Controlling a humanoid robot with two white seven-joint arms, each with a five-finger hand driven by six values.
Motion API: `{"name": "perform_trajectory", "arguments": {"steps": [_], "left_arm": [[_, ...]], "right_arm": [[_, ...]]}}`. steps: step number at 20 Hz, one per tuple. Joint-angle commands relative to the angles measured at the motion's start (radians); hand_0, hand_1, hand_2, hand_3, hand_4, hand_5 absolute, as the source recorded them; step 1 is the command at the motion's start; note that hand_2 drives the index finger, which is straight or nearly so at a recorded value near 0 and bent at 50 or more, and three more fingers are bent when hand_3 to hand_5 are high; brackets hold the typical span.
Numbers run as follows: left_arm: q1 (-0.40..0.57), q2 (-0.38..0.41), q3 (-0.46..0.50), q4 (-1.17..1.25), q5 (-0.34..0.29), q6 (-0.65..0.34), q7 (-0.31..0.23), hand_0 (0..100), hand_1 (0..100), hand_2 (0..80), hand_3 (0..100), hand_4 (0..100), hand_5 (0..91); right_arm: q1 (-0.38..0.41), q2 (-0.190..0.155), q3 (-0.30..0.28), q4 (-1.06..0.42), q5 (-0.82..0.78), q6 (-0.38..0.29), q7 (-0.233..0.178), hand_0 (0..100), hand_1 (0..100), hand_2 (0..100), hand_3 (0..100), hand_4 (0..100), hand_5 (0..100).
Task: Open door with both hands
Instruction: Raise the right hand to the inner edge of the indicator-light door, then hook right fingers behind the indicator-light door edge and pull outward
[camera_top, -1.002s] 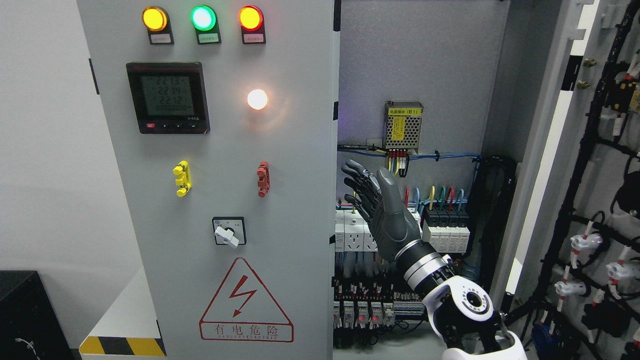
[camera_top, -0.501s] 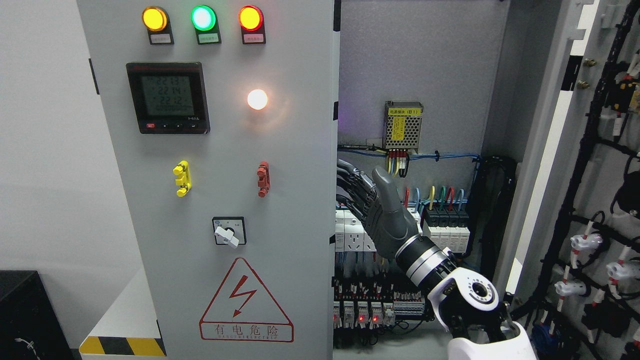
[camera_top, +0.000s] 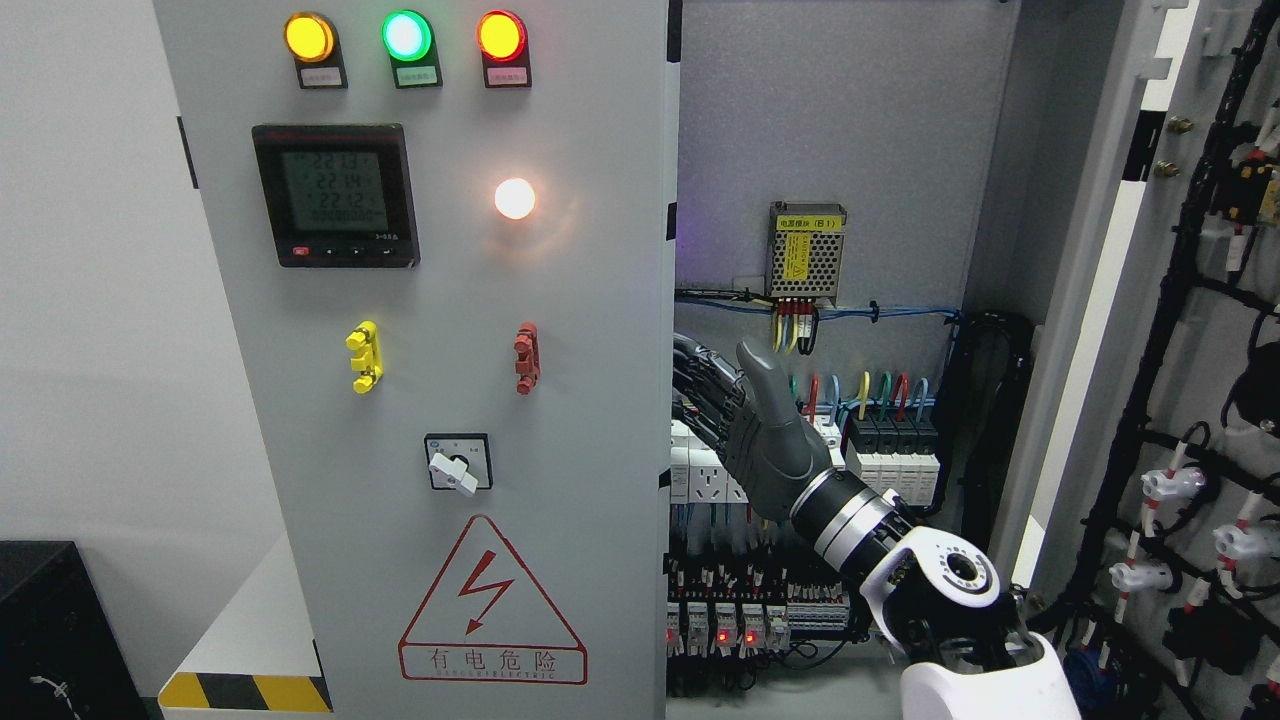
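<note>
Your right hand (camera_top: 745, 420) sits at the left door (camera_top: 440, 350) edge, breakers (camera_top: 890, 455) just behind; fingertips hide behind the edge, so you cannot tell its grip.

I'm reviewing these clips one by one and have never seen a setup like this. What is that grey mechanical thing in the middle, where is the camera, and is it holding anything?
The camera sits on a humanoid robot's head, looking at an electrical cabinet. The grey thing is the robot's right hand; its arm enters from the lower right. The left arm is not in view.

The grey panel on the left, with lamps, a meter and a warning triangle, is the left door, seemingly closed. The right door is swung open at the far right, so you see wiring and breakers inside.

The hand reaches inside the cabinet, thumb up. Its fingers go to the left door's inner edge, with their tips hidden behind it. Whether they grip the edge or only touch it cannot be told. It holds nothing loose.
</note>
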Motion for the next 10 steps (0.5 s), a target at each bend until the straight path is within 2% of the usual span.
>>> {"name": "perform_trajectory", "arguments": {"steps": [1, 5, 10], "left_arm": [[-0.002, -0.001, -0.020, 0.000, 0.000, -0.001, 0.000, 0, 0, 0.0, 0, 0, 0.0], [-0.002, -0.001, -0.020, 0.000, 0.000, -0.001, 0.000, 0, 0, 0.0, 0, 0, 0.0], [-0.002, -0.001, -0.020, 0.000, 0.000, -0.001, 0.000, 0, 0, 0.0, 0, 0, 0.0]], "right_arm": [[-0.009, -0.005, -0.004, 0.018, -0.002, 0.000, 0.018, 0, 0, 0, 0, 0, 0], [-0.009, -0.004, 0.001, 0.013, -0.089, 0.002, 0.018, 0, 0, 0, 0, 0, 0], [-0.011, -0.005, -0.002, 0.015, -0.108, 0.002, 0.018, 0, 0, 0, 0, 0, 0]]}}
